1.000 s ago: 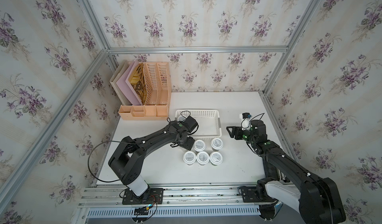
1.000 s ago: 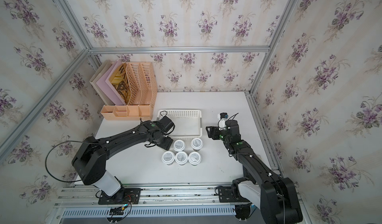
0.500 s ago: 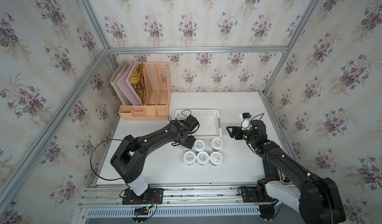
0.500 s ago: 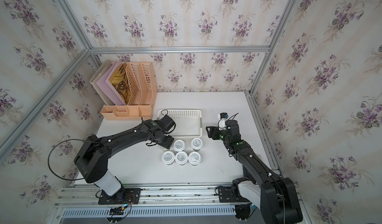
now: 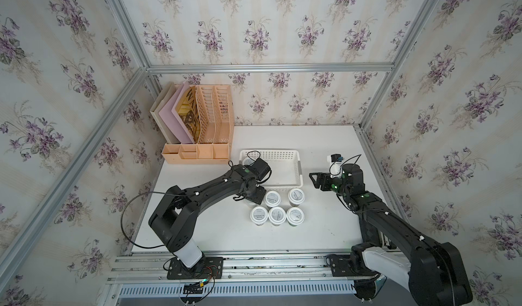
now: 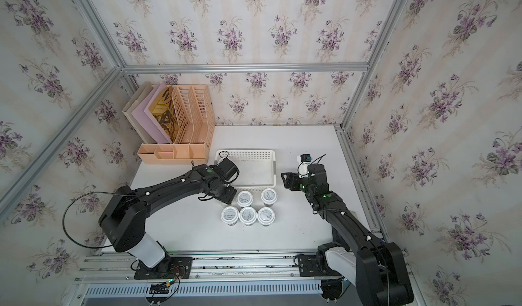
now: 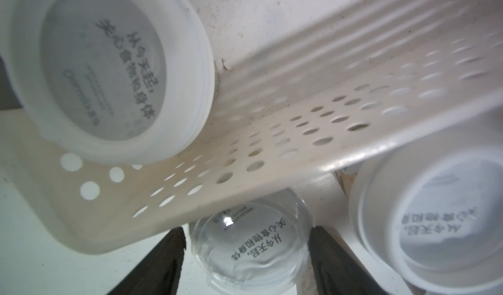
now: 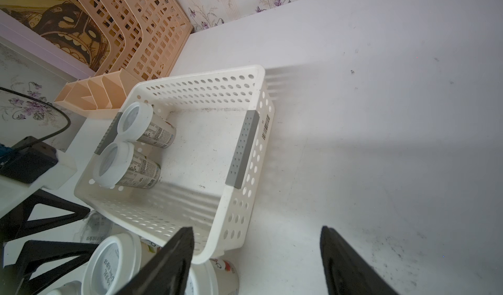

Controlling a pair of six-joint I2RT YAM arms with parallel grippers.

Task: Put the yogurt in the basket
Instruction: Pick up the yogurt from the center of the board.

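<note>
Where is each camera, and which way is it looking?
Top views: high over the robot's side of the table, looking down on the basket and yogurt cups; the left arm and right arm show whole.
Left wrist: on the left arm, close to the basket's near wall; the left gripper straddles one cup.
Right wrist: on the right arm, looking across the basket toward the peach organizer; the open right gripper shows.
Shared: both wrist views see cups inside the basket.

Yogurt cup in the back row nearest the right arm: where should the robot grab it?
Grip that yogurt cup across its round white lid, coming straight down from above. It stands upright, with the basket close behind and another cup close in front, so its left and right sides look freest.
</note>
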